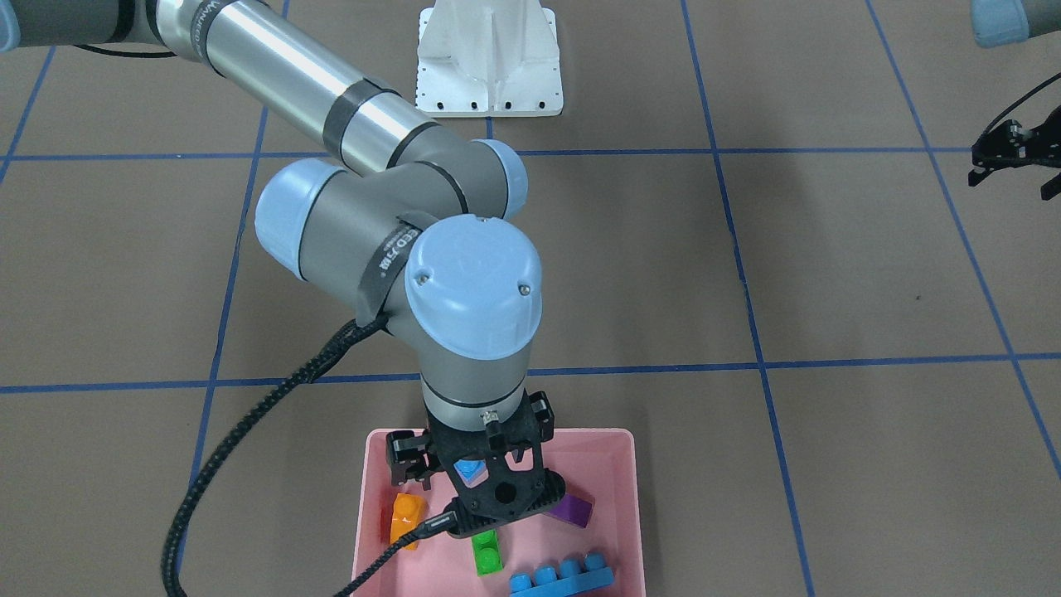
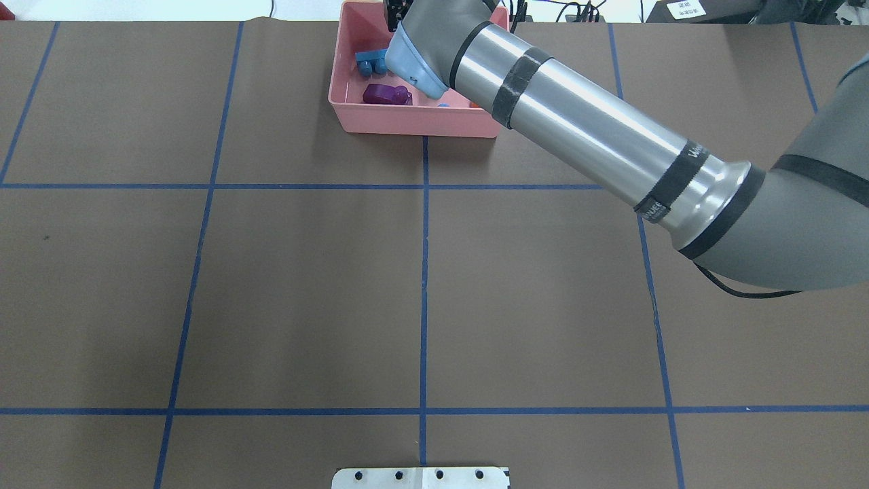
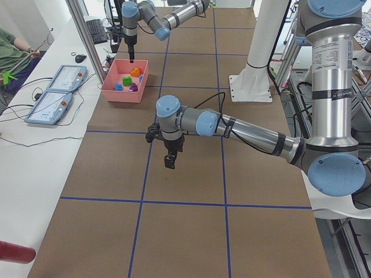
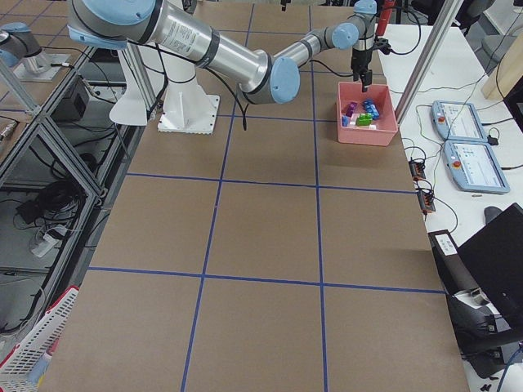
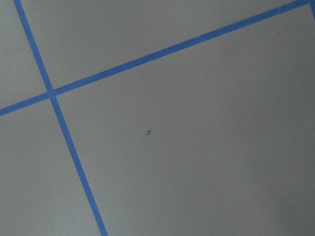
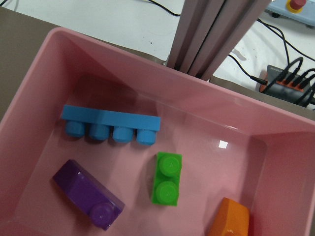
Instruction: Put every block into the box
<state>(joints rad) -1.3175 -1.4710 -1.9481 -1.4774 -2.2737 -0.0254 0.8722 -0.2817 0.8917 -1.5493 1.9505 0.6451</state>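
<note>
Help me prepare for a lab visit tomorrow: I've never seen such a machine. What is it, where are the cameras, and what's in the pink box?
These are two robot arms at one brown table, each ending in two-finger jaws. Four pictures come from fixed cameras: one facing the robot, one above, looking down, one at each table end. Two come from wrist cameras. The right arm reaches over the pink box, jaws pointing down toward it. Inside lie a long blue block, a green block, a purple block and an orange block. A tiny blue block shows under the jaws; whether it is held I cannot tell. The left arm hangs over the table away from the box, jaws open and empty.
</note>
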